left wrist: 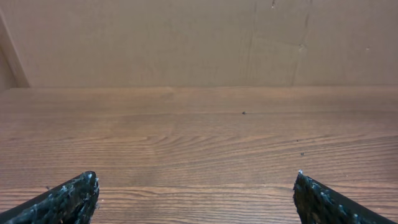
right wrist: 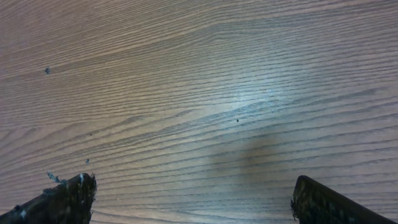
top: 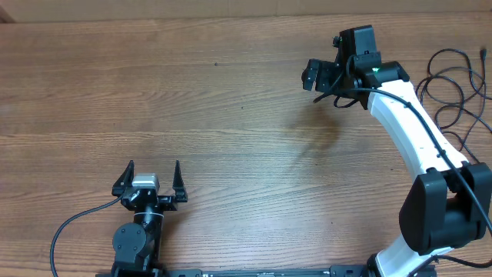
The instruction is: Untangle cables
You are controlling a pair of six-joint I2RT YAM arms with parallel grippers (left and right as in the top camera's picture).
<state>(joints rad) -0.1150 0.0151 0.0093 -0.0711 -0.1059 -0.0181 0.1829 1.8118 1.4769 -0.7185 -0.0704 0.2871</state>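
Fingers (left wrist: 68, 199) of left gripper (top: 153, 168): spread wide with nothing between them, parked well above the table by its own base, probably because no cord lies on that side.
Table (top: 231, 115): bare wood grain across the middle; neither wrist view shows any cord.
Right arm (top: 415, 131): stretched out across the far half of the table, its wrist turned toward the middle and away from the cords.
Right gripper (right wrist: 193, 190): jaws apart as far as they go, holding nothing, hovering over plain wood.
Cables (top: 452, 83): thin black loops bunched at the far right edge, partly cut off by the frame, well apart from both grippers and lying behind the right arm.
Progress: not yet begun, by my judgement, as the loops cross one another.
Next move: the right gripper likely has to swing back toward that edge.
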